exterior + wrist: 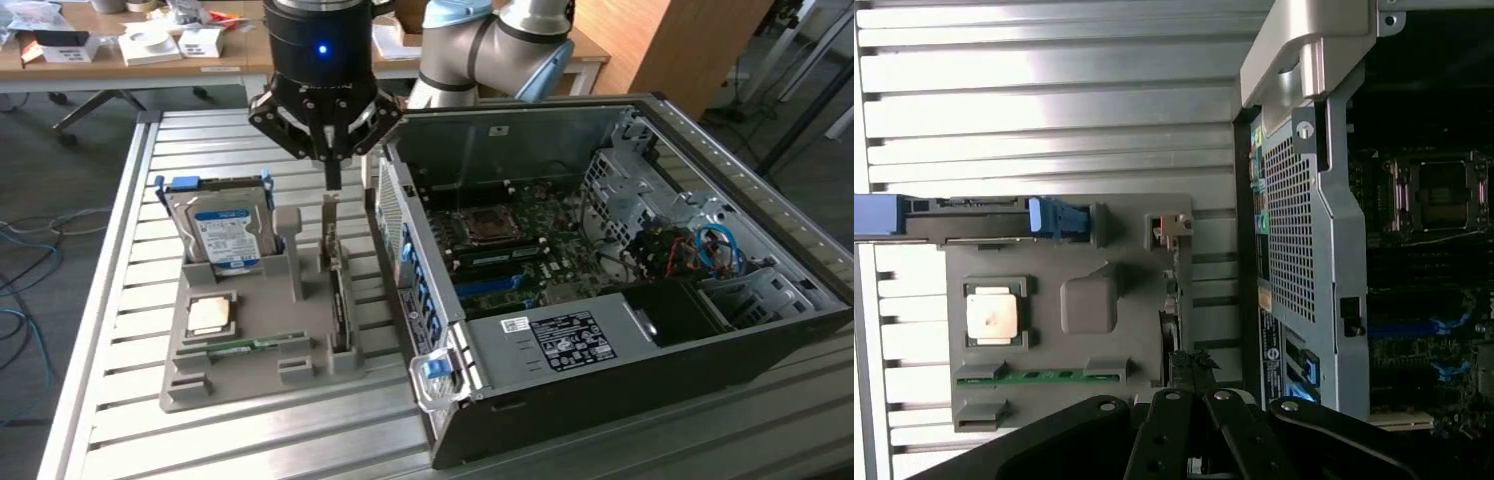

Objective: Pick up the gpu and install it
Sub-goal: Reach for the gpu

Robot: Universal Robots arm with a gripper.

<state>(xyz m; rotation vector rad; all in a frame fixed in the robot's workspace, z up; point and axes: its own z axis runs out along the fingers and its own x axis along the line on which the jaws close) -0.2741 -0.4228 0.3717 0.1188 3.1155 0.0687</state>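
The gpu [335, 300] stands edge-on in a slot of the grey parts holder [254, 365], a slim dark card with a metal bracket end pointing up. My gripper [330, 186] hangs straight above that upper end with its fingers shut together, the tips at or just over the bracket. They do not pinch the card. In the wrist view the gripper [1192, 366] sits over the thin edge of the gpu [1171, 300]. The open computer case [614, 270] lies beside the holder on the exterior view's right, its motherboard [514, 245] exposed.
In the holder are a silver hard drive [224, 232] with a blue label, a square processor chip [208, 316] and a green memory stick [240, 347]. Everything rests on a slatted metal table [267, 440]. The case's side wall [1304, 240] stands close to the card slot.
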